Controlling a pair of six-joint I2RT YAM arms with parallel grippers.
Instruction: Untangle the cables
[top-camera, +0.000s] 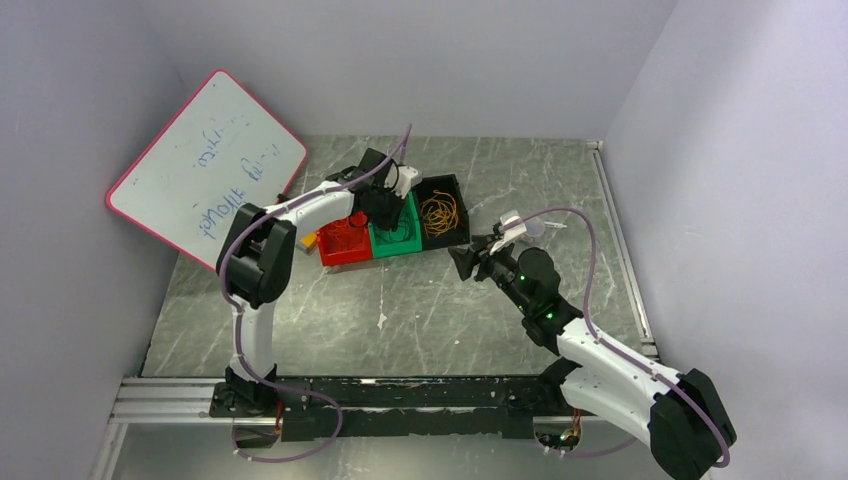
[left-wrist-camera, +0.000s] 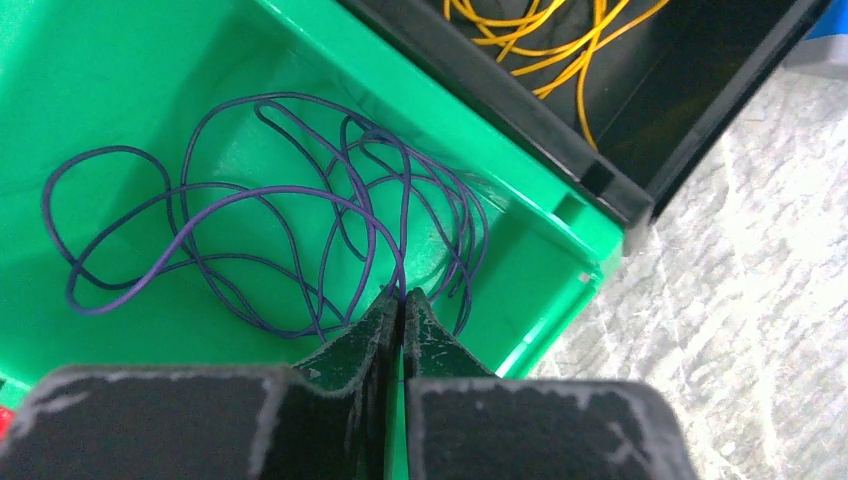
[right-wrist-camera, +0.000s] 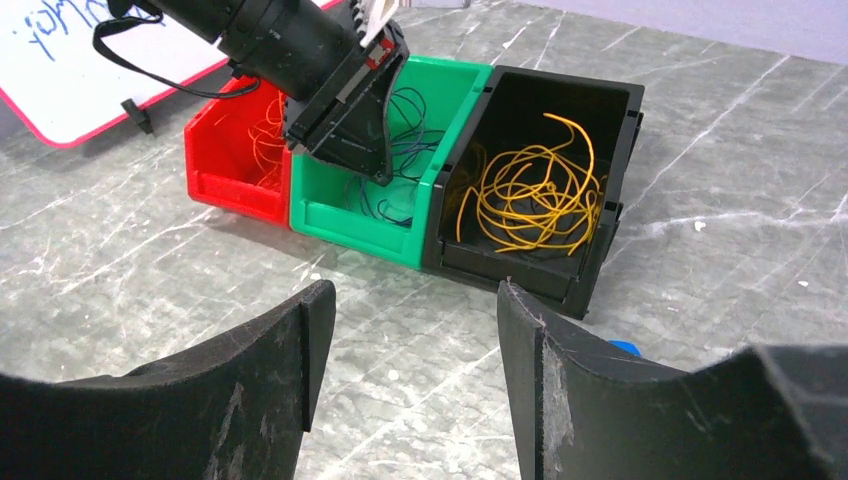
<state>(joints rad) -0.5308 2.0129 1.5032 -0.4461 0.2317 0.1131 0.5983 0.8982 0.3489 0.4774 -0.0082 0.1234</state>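
Note:
My left gripper (left-wrist-camera: 403, 296) is shut on a strand of the dark purple cable (left-wrist-camera: 404, 240), which lies in loose loops inside the green bin (left-wrist-camera: 100, 60). In the top view the left gripper (top-camera: 392, 210) hangs over that green bin (top-camera: 398, 243). The yellow cable (top-camera: 438, 213) lies coiled in the black bin (top-camera: 440, 190), and also shows in the right wrist view (right-wrist-camera: 530, 195). An orange cable (right-wrist-camera: 265, 140) lies in the red bin (right-wrist-camera: 225, 165). My right gripper (right-wrist-camera: 415, 300) is open and empty, well above the table in front of the black bin.
The three bins stand side by side at the table's middle back. A pink-framed whiteboard (top-camera: 205, 165) leans at the back left. A small blue thing (right-wrist-camera: 622, 347) lies on the table by my right fingers. Grey walls close in the table on both sides.

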